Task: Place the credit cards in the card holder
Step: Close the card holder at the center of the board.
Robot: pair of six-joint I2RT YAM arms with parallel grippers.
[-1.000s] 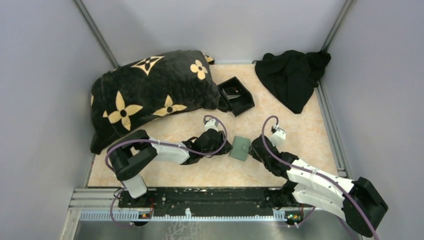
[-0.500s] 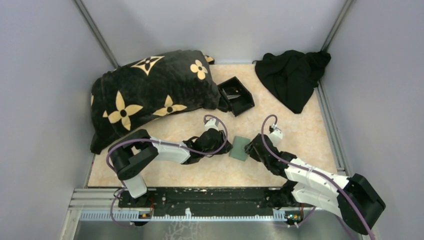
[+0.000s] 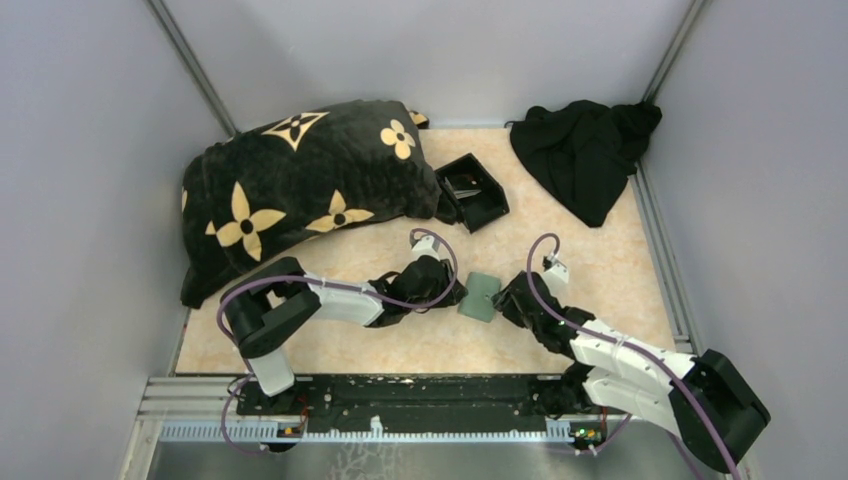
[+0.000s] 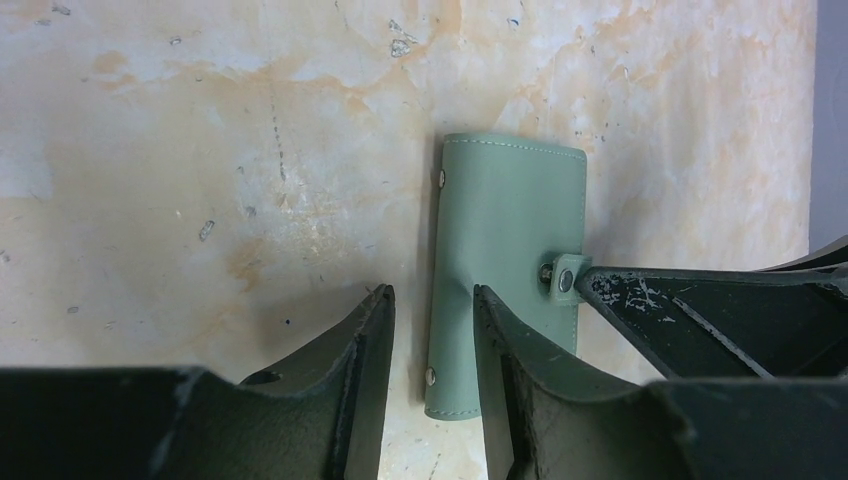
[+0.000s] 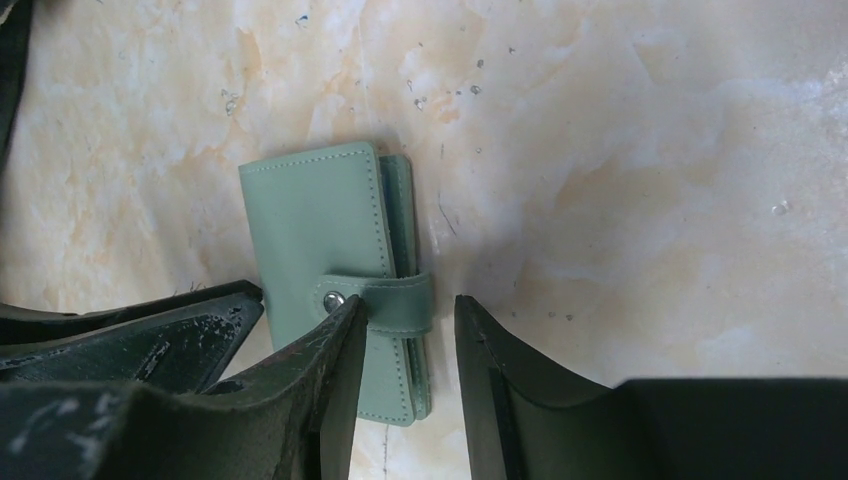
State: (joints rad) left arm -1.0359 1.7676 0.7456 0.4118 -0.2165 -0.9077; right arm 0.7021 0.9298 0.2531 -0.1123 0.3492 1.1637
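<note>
The sage-green card holder (image 3: 481, 296) lies flat and snapped shut on the table (image 3: 610, 270) at the centre of the overhead frame, the left gripper (image 4: 432, 300) straddling its spine edge and the right gripper (image 5: 408, 305) its snap strap (image 5: 395, 298), both sets of jaws apart and clamped on nothing. The step in hand looks to be closing the holder: next both arms must draw away and leave it shut

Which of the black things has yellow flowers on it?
The big pillow at the back left. The crumpled cloth at the back right and the small box beside the pillow are plain black.
</note>
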